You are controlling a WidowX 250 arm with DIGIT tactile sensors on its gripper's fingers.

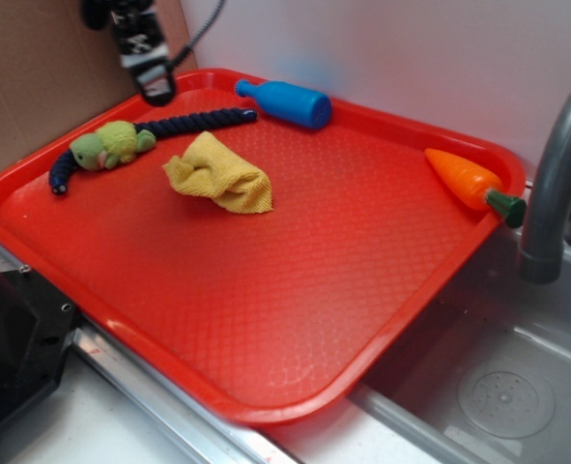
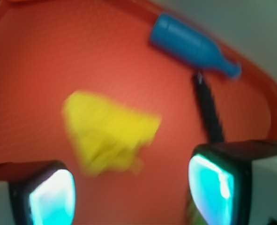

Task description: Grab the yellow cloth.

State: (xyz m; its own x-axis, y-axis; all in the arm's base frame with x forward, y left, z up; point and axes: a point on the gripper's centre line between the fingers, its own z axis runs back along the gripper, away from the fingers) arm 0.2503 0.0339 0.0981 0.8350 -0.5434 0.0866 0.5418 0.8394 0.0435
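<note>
Gripper [image 2: 131,194] pads [image 2: 51,197] filled the bottom of the wrist view, 2 teal-lit faces set wide apart with nothing between them. Beyond the gap lay the yellow cloth [image 2: 108,131], blurred, on the red tray [image 2: 44,65]. Blue bottle [image 2: 190,44] lay on its side at the far rim, and a dark rope tail [image 2: 208,112] ran from near its neck toward the right pad.

Exterior view showed what the wrist view missed: the gripper [image 1: 155,92] hung over the tray's back-left corner, well apart from the cloth [image 1: 219,174], which sat crumpled in the left-centre of the tray [image 1: 266,319]. Yellow-green plush toy [image 1: 111,145] lay just left of the cloth. An orange carrot toy [image 1: 469,179] rested at the right rim, near a grey faucet [image 1: 556,174] over a sink [image 1: 498,387].
</note>
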